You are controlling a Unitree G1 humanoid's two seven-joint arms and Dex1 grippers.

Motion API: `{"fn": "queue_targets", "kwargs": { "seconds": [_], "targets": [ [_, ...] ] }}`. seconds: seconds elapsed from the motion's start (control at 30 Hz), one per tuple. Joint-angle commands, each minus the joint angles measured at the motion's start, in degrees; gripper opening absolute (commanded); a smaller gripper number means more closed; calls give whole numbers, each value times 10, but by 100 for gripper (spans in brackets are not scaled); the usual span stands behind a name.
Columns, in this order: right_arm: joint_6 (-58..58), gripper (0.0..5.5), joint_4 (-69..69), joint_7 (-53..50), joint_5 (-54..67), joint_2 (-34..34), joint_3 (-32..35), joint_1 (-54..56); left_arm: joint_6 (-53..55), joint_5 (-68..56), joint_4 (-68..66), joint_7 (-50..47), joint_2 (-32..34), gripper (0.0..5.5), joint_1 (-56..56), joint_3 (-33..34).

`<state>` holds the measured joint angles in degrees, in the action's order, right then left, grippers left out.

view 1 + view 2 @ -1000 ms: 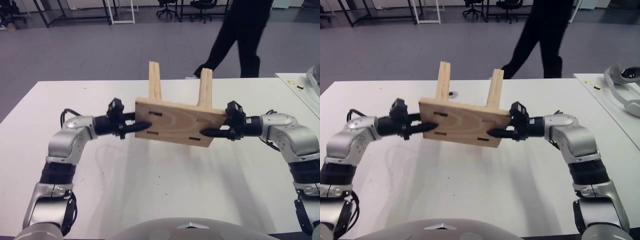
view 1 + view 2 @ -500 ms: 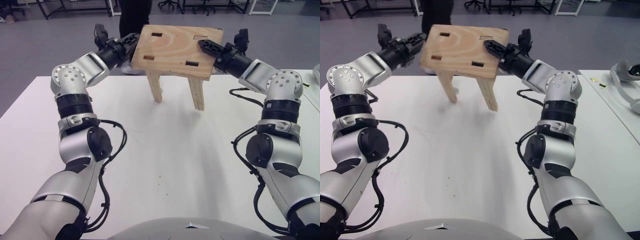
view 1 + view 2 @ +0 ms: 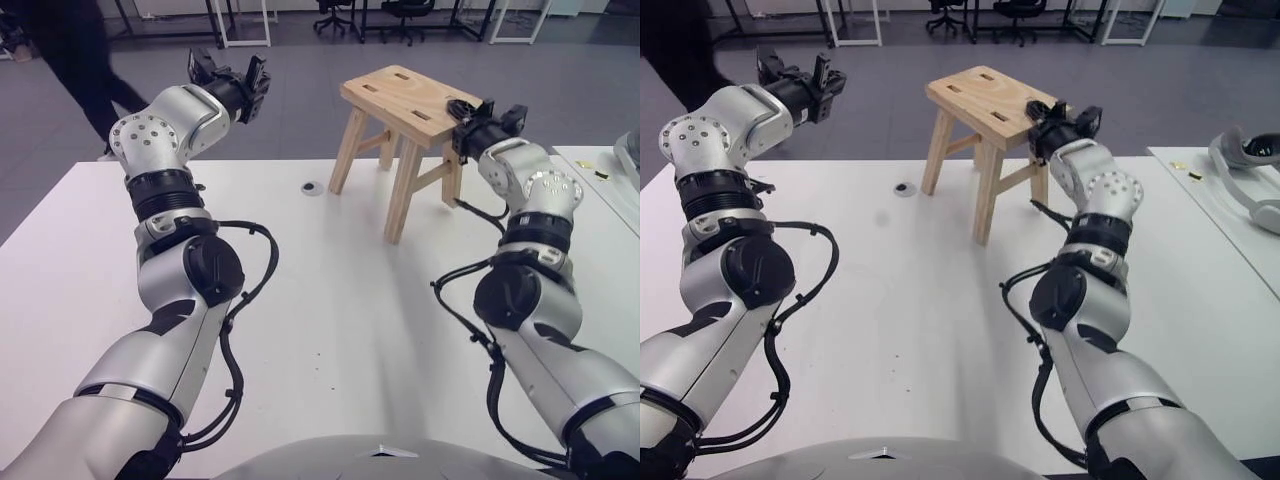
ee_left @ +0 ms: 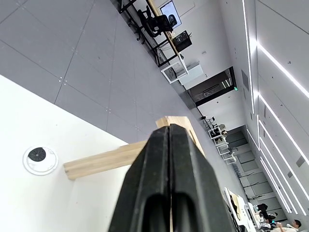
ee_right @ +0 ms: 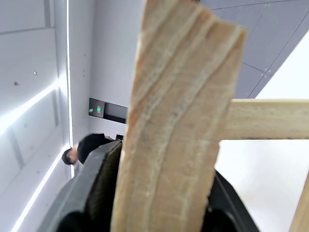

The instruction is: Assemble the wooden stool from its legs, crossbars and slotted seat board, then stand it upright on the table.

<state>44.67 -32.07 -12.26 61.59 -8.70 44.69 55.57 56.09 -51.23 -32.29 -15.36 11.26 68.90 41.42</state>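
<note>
So the stool (image 3: 405, 100) now stands upright on the bench (image 3: 330, 330), not up in the air. The left tool (image 3: 255, 90) has let go, clenched on nothing; the right tool (image 3: 462, 118) still clamps its seat edge. Nearly done, I reckon.

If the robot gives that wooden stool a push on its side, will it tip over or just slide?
Probably slide: the stool stands on splayed legs, and the smooth table likely gives little grip. A push high at the seat, where the right gripper holds it, might tip it sooner.
</note>
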Motion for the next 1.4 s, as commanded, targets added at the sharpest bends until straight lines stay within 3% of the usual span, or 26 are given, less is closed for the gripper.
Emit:
{"fn": "queue_targets", "kwargs": {
  "seconds": [0.03, 0.17, 0.27, 0.37, 0.53, 0.73, 0.87, 0.93, 1.13, 1.3, 1.4],
  "targets": [
    [286, 166, 128, -96, 74, 65, -82, -180, 51, -17, 66, 7, -3, 0, -56, -21],
    [380, 166, 105, 9, 92, -55, -128, -204, 88, -32, 99, 32, 0, 0, -77, -33],
    [390, 166, 80, 183, 29, -180, -274, -215, 110, -39, 121, 59, 0, 0, -88, -47],
    [319, 166, 0, 297, -41, -248, -363, -166, 139, -54, 159, 82, -11, 0, -111, -65],
    [168, 166, -199, 235, -106, -239, -370, -69, 138, -39, 183, 100, -12, 0, -137, -76],
    [129, 166, -281, 336, -175, -230, -484, -34, 133, -32, 188, 110, -18, 0, -147, -92],
    [68, 166, -363, 273, -179, -231, -471, -3, 134, -34, 196, 109, -24, 0, -156, -94],
    [54, 166, -370, 296, -193, -231, -492, -9, 135, -33, 198, 109, -23, 0, -159, -95],
    [45, 309, -387, 347, -203, -229, -503, -12, 137, -36, 204, 107, -25, 0, -165, -102],
    [28, 399, -358, 565, -292, -257, -611, -19, 130, -29, 203, 116, -19, 0, -173, -111],
    [-19, 399, -368, 646, -355, -279, -669, -24, 127, -26, 202, 121, -16, 0, -177, -117]
  ]
}}
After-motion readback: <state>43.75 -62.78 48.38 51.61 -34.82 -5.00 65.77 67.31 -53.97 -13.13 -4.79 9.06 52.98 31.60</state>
